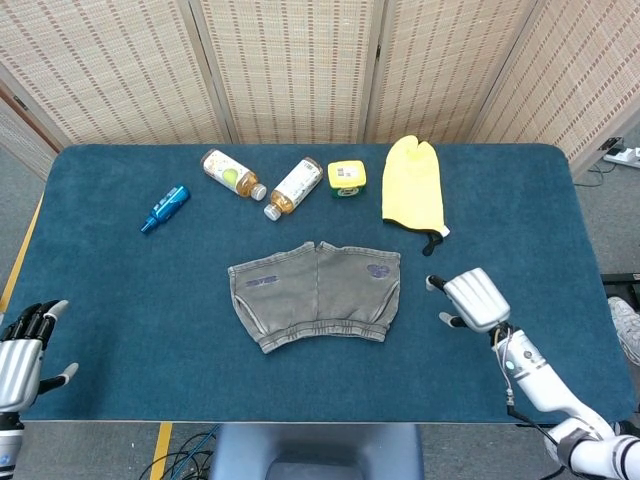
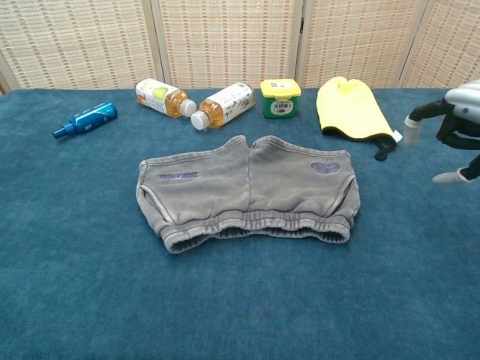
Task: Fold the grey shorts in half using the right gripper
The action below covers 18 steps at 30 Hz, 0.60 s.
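The grey shorts (image 1: 315, 293) (image 2: 247, 194) lie flat and unfolded in the middle of the blue table, waistband toward me. My right hand (image 1: 472, 298) (image 2: 456, 120) hovers to the right of the shorts, apart from them, fingers spread and holding nothing. My left hand (image 1: 22, 345) stays at the table's near left corner, fingers apart and empty; the chest view does not show it.
Along the back lie a blue tube (image 1: 165, 208), two tea bottles (image 1: 232, 173) (image 1: 294, 186), a yellow-lidded jar (image 1: 346, 179) and a yellow oven mitt (image 1: 414, 193). The blue table (image 1: 120, 300) is bordered behind by wicker screens.
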Tool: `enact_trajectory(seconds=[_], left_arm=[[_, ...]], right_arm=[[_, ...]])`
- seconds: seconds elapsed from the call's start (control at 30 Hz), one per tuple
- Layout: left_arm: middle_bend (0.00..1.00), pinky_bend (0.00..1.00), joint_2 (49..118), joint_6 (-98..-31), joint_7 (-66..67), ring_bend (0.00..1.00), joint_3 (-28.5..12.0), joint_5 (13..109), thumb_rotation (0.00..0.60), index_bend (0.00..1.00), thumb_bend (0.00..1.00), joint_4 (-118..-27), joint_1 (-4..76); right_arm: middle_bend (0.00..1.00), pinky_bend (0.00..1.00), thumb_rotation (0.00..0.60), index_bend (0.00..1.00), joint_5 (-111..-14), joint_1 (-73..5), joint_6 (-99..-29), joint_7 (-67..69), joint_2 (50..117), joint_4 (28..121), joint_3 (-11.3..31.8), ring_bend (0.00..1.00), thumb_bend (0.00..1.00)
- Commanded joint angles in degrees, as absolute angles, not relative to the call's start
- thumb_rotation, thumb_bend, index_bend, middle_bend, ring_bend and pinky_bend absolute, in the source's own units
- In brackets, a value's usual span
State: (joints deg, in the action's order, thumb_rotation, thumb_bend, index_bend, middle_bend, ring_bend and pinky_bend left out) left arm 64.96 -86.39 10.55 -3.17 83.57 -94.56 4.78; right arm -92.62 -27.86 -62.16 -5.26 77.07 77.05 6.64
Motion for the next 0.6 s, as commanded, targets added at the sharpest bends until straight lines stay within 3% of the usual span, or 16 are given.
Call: enact_trajectory(seconds=[0.03, 0.37, 0.6], left_arm=[[0.17, 0.3, 64.96, -86.38, 10.44, 0.14, -3.12, 83.57, 0.6, 0.16, 0.17, -94.33, 4.72], [0.17, 0.3, 65.06, -85.99, 10.32, 0.14, -3.12, 82.94, 0.6, 0.16, 0.17, -93.79, 4.59], [0.17, 0.3, 65.1, -85.91, 10.22, 0.14, -3.13, 82.62, 0.6, 0.16, 0.17, -93.61, 4.45]], right_arm=[[0.94, 0.88, 0.6, 0.4, -92.53, -31.07, -58.89, -5.39, 80.57, 72.7, 6.63, 1.0, 0.13], [0.95, 0.89, 0.6, 0.4, -95.18, -37.97, -55.67, -1.53, 90.59, 57.58, 4.71, 1.0, 0.14], [0.95, 0.89, 0.6, 0.4, -98.37, -41.12, -57.23, 3.31, 96.32, 47.22, 2.12, 1.0, 0.16]])
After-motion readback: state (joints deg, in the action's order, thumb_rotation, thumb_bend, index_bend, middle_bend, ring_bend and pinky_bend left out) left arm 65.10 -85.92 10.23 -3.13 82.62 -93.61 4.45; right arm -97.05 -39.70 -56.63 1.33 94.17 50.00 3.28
